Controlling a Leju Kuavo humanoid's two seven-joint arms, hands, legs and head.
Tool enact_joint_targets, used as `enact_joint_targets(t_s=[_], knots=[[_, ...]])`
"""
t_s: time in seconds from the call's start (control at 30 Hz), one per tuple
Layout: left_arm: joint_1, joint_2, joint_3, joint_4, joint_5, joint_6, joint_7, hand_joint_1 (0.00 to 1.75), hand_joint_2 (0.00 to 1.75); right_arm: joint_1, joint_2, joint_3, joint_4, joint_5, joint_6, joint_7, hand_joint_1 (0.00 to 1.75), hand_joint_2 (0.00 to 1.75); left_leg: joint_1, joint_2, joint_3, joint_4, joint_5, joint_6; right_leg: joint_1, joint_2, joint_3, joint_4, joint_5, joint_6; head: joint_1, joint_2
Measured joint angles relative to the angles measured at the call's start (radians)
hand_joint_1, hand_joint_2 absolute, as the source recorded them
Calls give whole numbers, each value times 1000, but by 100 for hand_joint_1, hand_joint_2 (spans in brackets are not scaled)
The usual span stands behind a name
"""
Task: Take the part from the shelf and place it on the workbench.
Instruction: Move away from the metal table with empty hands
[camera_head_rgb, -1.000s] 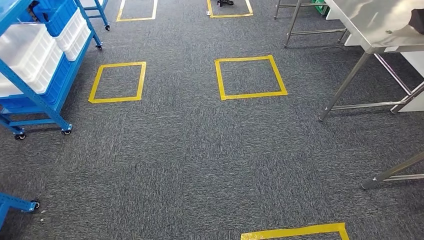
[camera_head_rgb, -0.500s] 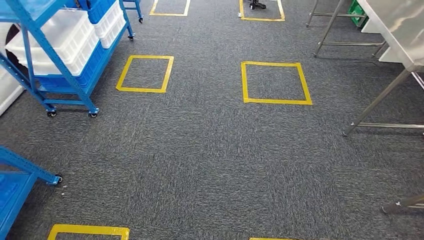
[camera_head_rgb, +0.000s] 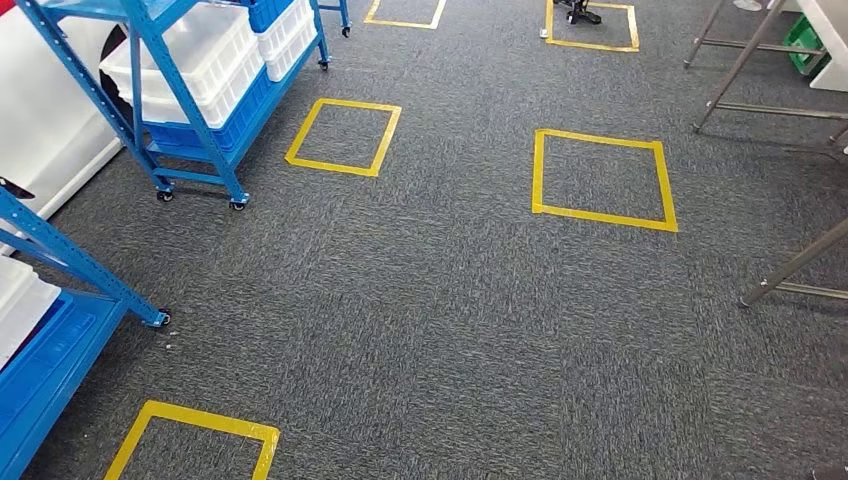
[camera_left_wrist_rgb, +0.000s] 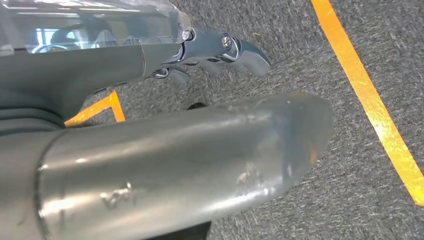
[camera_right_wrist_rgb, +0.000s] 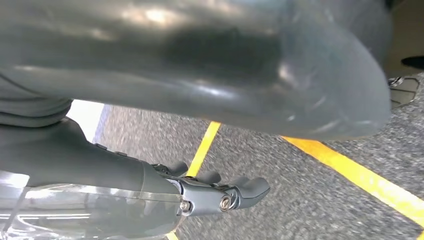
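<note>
A blue wheeled shelf (camera_head_rgb: 186, 118) stands at the upper left of the head view with white bins (camera_head_rgb: 190, 55) and blue bins (camera_head_rgb: 225, 115) on it. A second blue shelf (camera_head_rgb: 62, 262) juts in at the lower left, close to me. I cannot pick out the part on either shelf. Steel workbench legs (camera_head_rgb: 795, 265) show at the right edge. My left hand (camera_left_wrist_rgb: 150, 145) hangs over the grey carpet with its fingers (camera_left_wrist_rgb: 235, 49) stretched out and holds nothing. My right hand (camera_right_wrist_rgb: 170, 65) also hangs above the carpet, fingers (camera_right_wrist_rgb: 240, 190) extended, with nothing in it.
Yellow tape squares mark the carpet: one by the far shelf (camera_head_rgb: 344, 137), one mid-right (camera_head_rgb: 600, 180), one at the bottom left (camera_head_rgb: 190, 445). More table legs (camera_head_rgb: 745, 55) and a green crate (camera_head_rgb: 806, 40) stand at the top right. A white car is behind the shelves.
The camera has turned left: the whole scene has slid right. The shelves have come further into view, the workbench top has left the picture, and a tape square has appeared at the bottom left.
</note>
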Motion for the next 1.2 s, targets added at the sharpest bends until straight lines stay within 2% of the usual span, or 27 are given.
enact_joint_targets(t_s=[0.03,0.07,0.13,0.2,0.27,0.3,0.33,0.37,0.4,0.43,0.5,0.53,0.57,0.63,0.67,0.7,0.77,0.83,0.87,0.9,0.93,1.0,1.03,1.07,1.13,1.17,1.2], knots=[[0,0,0,0,0,0,2,0,0,0,0,2,0,3,1,0,0,0,-3,11,12,-29,7,7,2,-8,1,1,-2,5,2,0],[0,0,0,0,2,0,5,0,0,-1,0,3,0,5,2,1,0,0,-6,10,12,-37,6,14,3,-16,2,1,-3,11,4,0],[3,0,0,0,4,0,11,0,0,-4,0,6,0,8,2,5,0,0,-7,-11,10,-41,11,28,0,-24,6,1,-6,23,7,0],[3,-1,0,0,7,0,15,0,0,-5,0,8,0,8,3,7,0,0,-5,-30,13,-50,19,42,-5,19,-5,34,-34,33,9,0],[1,-1,0,1,9,0,17,0,0,-3,-1,8,0,8,3,10,0,0,-6,-48,11,-52,25,52,-8,74,-56,142,-97,36,13,0],[0,-2,0,1,9,0,19,0,0,-2,-2,9,0,8,3,11,0,0,-8,-60,9,-52,26,54,-8,84,-89,207,-125,36,14,0],[0,-1,0,2,10,0,21,0,0,0,-2,9,0,8,3,13,0,0,-9,-73,8,-51,27,55,-8,88,-114,256,-138,35,14,0],[0,-1,0,3,10,0,22,0,0,1,-2,9,0,8,3,14,0,0,-10,-87,8,-50,27,56,-9,89,-127,273,-130,35,14,0],[0,-1,0,3,11,0,24,0,0,1,-2,9,0,8,3,15,0,0,-10,-101,8,-48,26,55,-9,91,-121,253,-104,33,14,0],[0,-1,0,4,11,0,25,0,0,1,-2,9,0,8,3,15,0,0,-10,-116,9,-45,26,54,-10,98,-100,201,-65,31,14,0],[-1,-1,0,5,14,2,28,0,0,1,-2,9,0,8,4,15,0,0,-10,-141,5,-36,21,47,-14,141,-51,81,-5,27,14,0],[-2,-2,1,6,17,3,28,0,0,1,-3,9,0,8,5,14,0,0,-10,-153,1,-31,20,41,-14,160,-36,44,8,25,14,0],[-2,-2,1,6,19,3,30,0,0,1,-3,9,1,8,7,14,0,0,-8,-163,-3,-29,19,35,-13,172,-31,29,8,23,15,0],[-2,-2,2,6,24,3,32,0,0,-1,-2,9,1,7,12,13,0,0,-5,-180,-10,-28,21,22,-11,157,-30,25,9,14,16,0],[-1,-2,4,6,27,2,33,0,0,-2,-2,9,1,7,13,12,0,0,-5,-169,-13,-23,17,17,-11,145,-27,20,11,7,16,0],[-1,-2,6,6,33,-1,35,0,0,-2,-1,9,1,7,14,12,0,0,-5,-145,-23,-2,3,12,-12,132,-25,16,13,0,14,0],[-3,-1,10,6,48,-13,39,0,0,0,0,9,1,7,15,11,0,0,-4,-87,-67,96,-55,3,-11,103,-22,10,13,-11,10,0],[-4,-1,15,7,67,-31,41,0,0,2,0,9,1,7,16,11,0,0,0,-68,-127,219,-109,-6,-7,72,-22,11,11,-15,8,0],[-3,-1,19,7,77,-41,41,0,0,3,0,9,1,7,16,11,0,0,2,-65,-142,248,-114,-9,-6,57,-22,11,9,-16,8,0],[-2,-1,22,7,86,-49,43,0,0,3,0,9,1,7,16,11,0,0,3,-62,-136,238,-98,-10,-5,44,-21,12,8,-15,8,0],[-1,-1,24,7,95,-55,48,0,0,2,0,9,1,8,16,11,0,0,4,-55,-111,191,-68,-9,-4,31,-19,12,6,-14,8,0],[-1,-2,26,7,109,-59,68,0,0,2,0,9,1,10,18,11,0,0,0,-12,-39,52,-7,-1,-1,9,-13,14,1,-7,8,0],[-2,-2,27,8,114,-62,77,0,0,2,0,9,1,11,19,12,0,0,-4,7,-15,4,8,6,1,1,-10,14,-2,-3,9,0],[-2,-2,27,8,119,-66,81,0,0,1,0,9,1,12,20,12,0,0,-8,20,-5,-20,12,13,2,-7,-7,14,-4,2,9,0],[-2,-2,27,9,125,-78,77,0,0,-1,0,9,1,12,20,12,0,0,-12,6,-6,-29,14,26,2,-24,-1,12,-6,13,10,0],[-1,-3,28,9,126,-83,75,0,0,-2,0,9,0,12,20,12,0,0,-11,-5,-3,-35,18,32,-1,-20,2,14,-10,19,10,0],[-1,-4,28,9,127,-85,73,0,0,-3,0,9,0,12,20,11,0,0,-9,-16,0,-41,23,39,-3,-2,-1,25,-21,25,11,0]])
